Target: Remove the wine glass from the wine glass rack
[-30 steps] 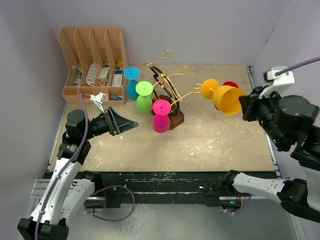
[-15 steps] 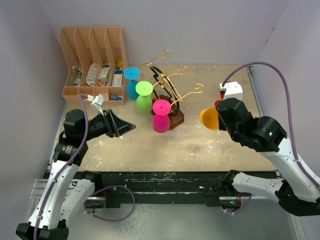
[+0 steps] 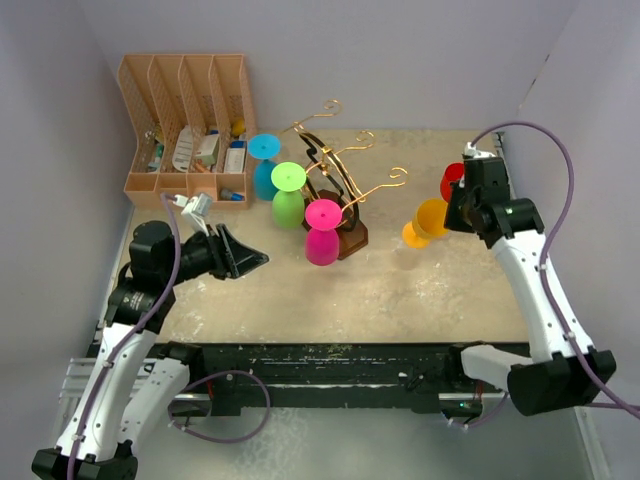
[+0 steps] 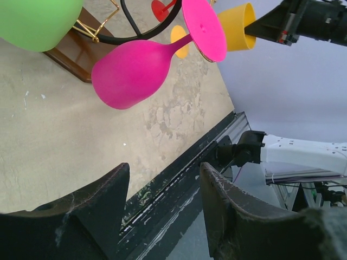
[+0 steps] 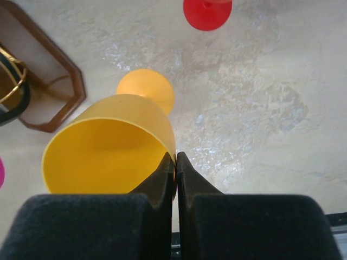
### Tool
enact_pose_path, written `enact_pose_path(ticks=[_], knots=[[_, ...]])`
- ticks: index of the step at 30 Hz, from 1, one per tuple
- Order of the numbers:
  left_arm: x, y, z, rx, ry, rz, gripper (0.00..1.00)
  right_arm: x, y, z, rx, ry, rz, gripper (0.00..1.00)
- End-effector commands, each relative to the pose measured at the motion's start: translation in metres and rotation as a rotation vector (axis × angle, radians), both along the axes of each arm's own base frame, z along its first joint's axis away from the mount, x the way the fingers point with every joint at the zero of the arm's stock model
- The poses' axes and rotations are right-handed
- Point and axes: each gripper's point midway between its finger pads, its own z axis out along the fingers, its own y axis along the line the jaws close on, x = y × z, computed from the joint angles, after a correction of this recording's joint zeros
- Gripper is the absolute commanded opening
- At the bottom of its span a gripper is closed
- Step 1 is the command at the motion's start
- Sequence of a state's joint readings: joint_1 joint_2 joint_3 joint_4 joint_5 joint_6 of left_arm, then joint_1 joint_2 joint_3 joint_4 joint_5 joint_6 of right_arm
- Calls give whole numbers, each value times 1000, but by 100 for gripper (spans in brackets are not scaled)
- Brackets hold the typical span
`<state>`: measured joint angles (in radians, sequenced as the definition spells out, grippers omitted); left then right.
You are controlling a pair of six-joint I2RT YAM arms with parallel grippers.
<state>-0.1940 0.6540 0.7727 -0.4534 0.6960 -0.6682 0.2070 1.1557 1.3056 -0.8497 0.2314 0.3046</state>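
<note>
The wine glass rack (image 3: 345,190), gold wire on a brown base (image 5: 54,92), stands mid-table. A pink glass (image 3: 322,235), a green one (image 3: 288,195) and a blue one (image 3: 264,165) hang on it. My right gripper (image 5: 175,158) is shut on the rim of a yellow wine glass (image 5: 108,146) (image 3: 430,220), which sits right of the rack, clear of the wire arms, foot pointing down. My left gripper (image 3: 255,258) is open and empty, left of and below the pink glass (image 4: 135,67).
A red glass (image 3: 452,180) stands on the table just behind the right gripper, also seen in the right wrist view (image 5: 207,12). A tan slotted organiser (image 3: 185,130) fills the back left corner. Walls close in left, back and right.
The right arm swung down and inward, carrying the yellow glass off the rack arm's tip to a lower spot right of the rack. The left arm barely moved.
</note>
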Motion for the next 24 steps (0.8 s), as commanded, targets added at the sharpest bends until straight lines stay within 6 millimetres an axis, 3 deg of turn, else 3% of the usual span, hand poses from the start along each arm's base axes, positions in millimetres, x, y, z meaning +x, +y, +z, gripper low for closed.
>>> enact_pose_path(ticks=[1,5,9,12,20,24], knots=[[4,6,11,41,-84,24,58,24,5,-8,140,-44,-13,0],[8,9,0,71,-74,34,58,35,-10,-16,157,-44,-129,0],[14,9,-9,86,-55,33,57,41,-30,-48,231,56,-268,0],[15,8,-13,88,-52,29,57,34,-61,-70,200,162,-445,0],[19,11,-18,115,-59,42,57,28,-111,-47,143,67,-693,0],[23,11,-19,120,-56,42,57,36,-121,-44,136,69,-730,0]])
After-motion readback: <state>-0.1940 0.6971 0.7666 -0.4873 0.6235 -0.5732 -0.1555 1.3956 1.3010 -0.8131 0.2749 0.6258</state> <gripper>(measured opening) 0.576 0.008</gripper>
